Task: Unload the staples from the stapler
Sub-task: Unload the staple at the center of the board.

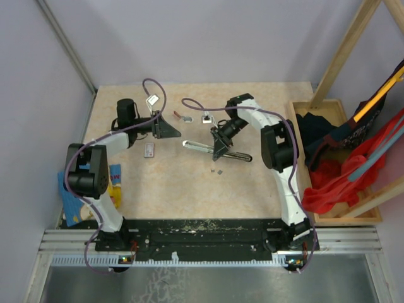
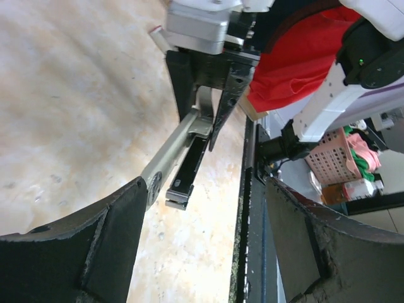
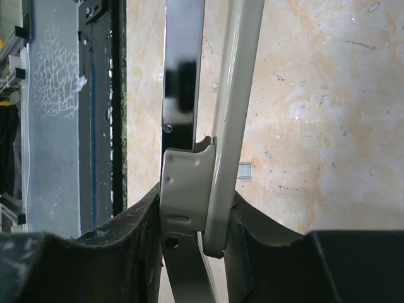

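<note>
Item: stapler [image 1: 197, 146], table centre; slim, glossy black arm splayed from a matte silvery-grey base. Your right gripper [image 1: 219, 150] clamps narrowly on its hinge end. Your left gripper [image 1: 175, 132] gapes wide and empty, apart at the stapler's 10 o'clock. Loose staples [image 1: 218, 170], tiny grey strips, lie at its 6 o'clock on the mottled beige table [image 1: 177, 189], with open room beyond them.

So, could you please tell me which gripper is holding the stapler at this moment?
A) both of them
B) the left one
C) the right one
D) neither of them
C: the right gripper is clamped on the stapler near its hinge, with the black arm swung open, while the left gripper stands open and apart from it.
</note>
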Controlling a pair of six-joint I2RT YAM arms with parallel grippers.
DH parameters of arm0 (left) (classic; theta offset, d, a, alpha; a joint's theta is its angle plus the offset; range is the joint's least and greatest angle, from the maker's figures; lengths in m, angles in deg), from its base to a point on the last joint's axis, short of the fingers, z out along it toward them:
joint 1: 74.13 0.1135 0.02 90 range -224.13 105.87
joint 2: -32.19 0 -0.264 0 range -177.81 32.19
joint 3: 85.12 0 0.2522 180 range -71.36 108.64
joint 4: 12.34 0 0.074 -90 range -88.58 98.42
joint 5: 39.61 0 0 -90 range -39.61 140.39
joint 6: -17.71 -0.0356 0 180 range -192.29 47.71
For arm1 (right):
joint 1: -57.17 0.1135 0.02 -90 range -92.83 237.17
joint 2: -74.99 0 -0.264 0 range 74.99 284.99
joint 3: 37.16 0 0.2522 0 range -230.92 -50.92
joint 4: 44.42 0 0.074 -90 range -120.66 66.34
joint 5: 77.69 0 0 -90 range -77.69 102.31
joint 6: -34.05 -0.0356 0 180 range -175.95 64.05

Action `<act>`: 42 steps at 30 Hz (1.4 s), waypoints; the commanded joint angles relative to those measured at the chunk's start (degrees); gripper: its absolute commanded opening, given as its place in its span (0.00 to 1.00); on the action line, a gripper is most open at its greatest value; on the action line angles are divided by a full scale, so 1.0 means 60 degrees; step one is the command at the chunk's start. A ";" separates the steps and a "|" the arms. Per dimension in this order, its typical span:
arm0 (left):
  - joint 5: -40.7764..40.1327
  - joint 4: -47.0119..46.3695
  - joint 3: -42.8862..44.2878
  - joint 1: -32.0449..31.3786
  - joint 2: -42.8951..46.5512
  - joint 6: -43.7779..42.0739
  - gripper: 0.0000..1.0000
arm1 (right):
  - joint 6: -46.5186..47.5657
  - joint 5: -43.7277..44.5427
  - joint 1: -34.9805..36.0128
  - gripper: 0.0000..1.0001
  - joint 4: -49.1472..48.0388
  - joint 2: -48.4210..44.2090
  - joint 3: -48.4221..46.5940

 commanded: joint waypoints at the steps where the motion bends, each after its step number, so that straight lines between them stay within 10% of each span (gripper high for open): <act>1: -0.0251 0.1345 0.0347 0.0516 0.0419 -0.1354 0.81 | -0.0373 -0.0291 -0.0010 0.00 -0.0301 -0.0370 -0.0299; 42: -0.2444 1.0322 -0.0076 0.3648 0.4074 -0.9744 1.00 | -0.2480 0.7615 0.1715 0.00 -0.8822 -0.4581 0.5543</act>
